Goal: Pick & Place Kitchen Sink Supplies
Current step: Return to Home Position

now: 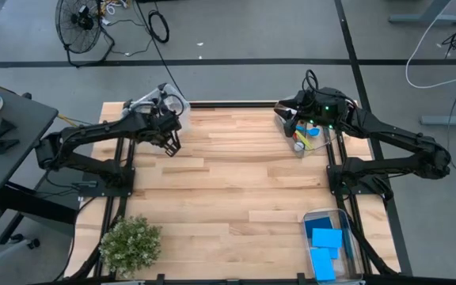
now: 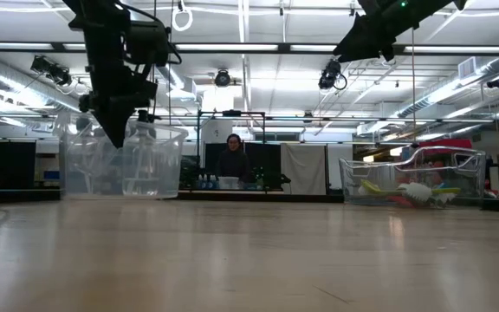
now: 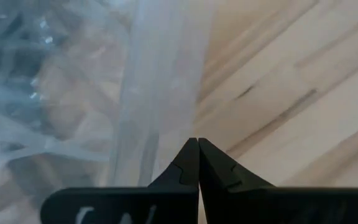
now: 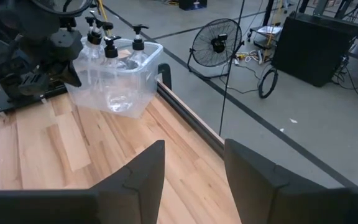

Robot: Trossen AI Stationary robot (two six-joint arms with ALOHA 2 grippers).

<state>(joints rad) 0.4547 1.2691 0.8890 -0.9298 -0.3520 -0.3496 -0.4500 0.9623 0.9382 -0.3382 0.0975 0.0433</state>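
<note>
Several clear bottles with black pump tops (image 4: 110,53) stand in a clear bin (image 1: 169,103) at the table's far left corner. Brushes (image 1: 305,141) lie in a clear bin (image 2: 410,178) at the far right. Blue sponges (image 1: 326,241) lie in a clear bin near the right front edge. My left gripper (image 1: 170,142) hangs shut above the wood just beside the bottle bin, its tips (image 3: 197,144) next to the bin wall. My right gripper (image 4: 194,165) is open and held high over the far right of the table by the brush bin, holding nothing.
A bushy potted plant (image 1: 131,244) stands at the near left corner. The middle of the wooden table (image 1: 236,182) is bare planks. A floor fan (image 4: 216,43) and cables lie beyond the far edge. A person (image 2: 233,156) sits far behind the table.
</note>
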